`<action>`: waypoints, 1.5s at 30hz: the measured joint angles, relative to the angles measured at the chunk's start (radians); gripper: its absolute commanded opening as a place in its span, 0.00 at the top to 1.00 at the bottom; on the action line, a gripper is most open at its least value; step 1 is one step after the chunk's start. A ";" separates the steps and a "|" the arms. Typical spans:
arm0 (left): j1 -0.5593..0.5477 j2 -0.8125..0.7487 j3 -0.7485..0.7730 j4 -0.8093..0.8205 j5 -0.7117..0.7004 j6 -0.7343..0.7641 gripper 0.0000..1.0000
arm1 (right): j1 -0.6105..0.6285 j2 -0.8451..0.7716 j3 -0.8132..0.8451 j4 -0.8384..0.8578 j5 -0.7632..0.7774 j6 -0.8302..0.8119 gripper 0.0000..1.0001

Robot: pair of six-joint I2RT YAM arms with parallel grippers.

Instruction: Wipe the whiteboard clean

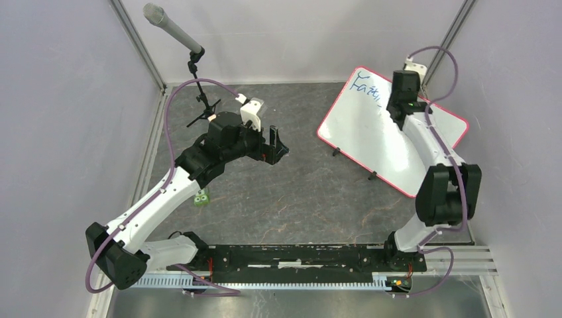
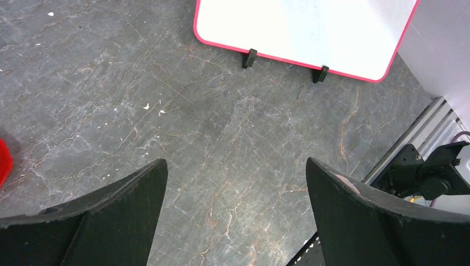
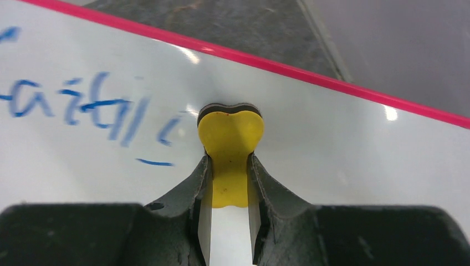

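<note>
The whiteboard (image 1: 371, 132), white with a pink-red frame and black feet, lies at the back right of the table. Blue handwriting (image 1: 368, 87) remains near its far corner and shows in the right wrist view (image 3: 88, 105). My right gripper (image 1: 397, 114) is over the board and shut on a yellow eraser (image 3: 230, 145), whose dark pad edge presses on the board just right of the writing. My left gripper (image 1: 277, 147) is open and empty above the table's middle; in its view the board's near edge (image 2: 310, 33) lies ahead.
A microphone on a stand (image 1: 173, 30) rises at the back left. A small green object (image 1: 201, 197) lies by the left arm. A red object (image 2: 3, 160) shows at the left edge of the left wrist view. Grey walls close the sides.
</note>
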 measured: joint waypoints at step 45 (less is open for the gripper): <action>0.000 -0.012 0.000 0.000 -0.002 0.000 0.00 | 0.184 0.151 0.163 -0.014 0.110 0.041 0.76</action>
